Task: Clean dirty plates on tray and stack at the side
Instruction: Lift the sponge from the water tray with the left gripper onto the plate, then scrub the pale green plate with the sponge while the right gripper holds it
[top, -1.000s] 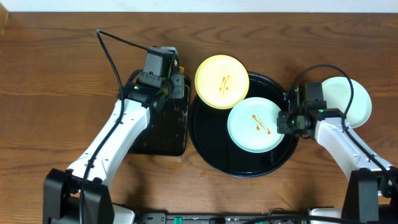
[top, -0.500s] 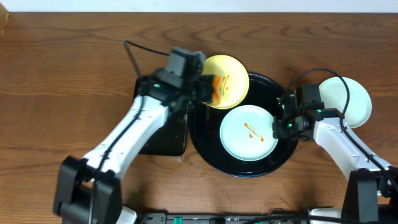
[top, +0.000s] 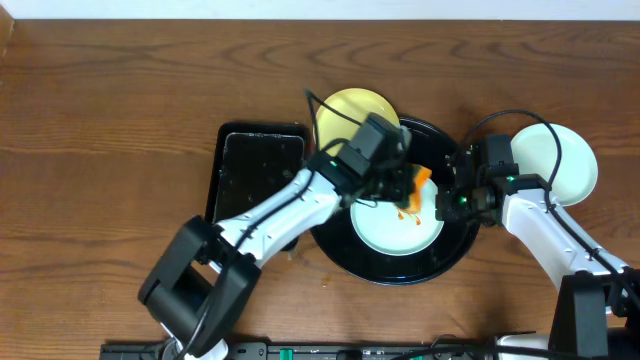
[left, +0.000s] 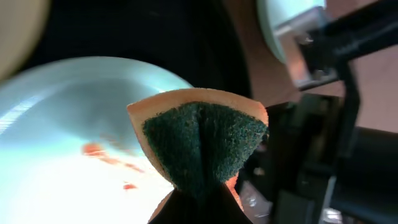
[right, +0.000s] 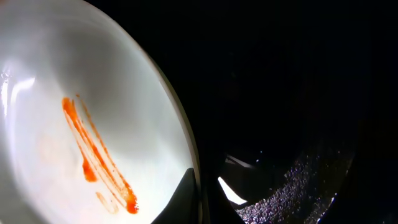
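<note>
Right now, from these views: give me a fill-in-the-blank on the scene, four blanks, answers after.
1. The left tool is shut on a ___ above the streaked mint plate.
2. The right tool pinches that plate by its ___.
3. The far plate, overlapping the round tray, is pale ___.
4. The clean plate off the tray lies on the robot's ___ side.
Missing words: sponge; rim; yellow; right.
</note>
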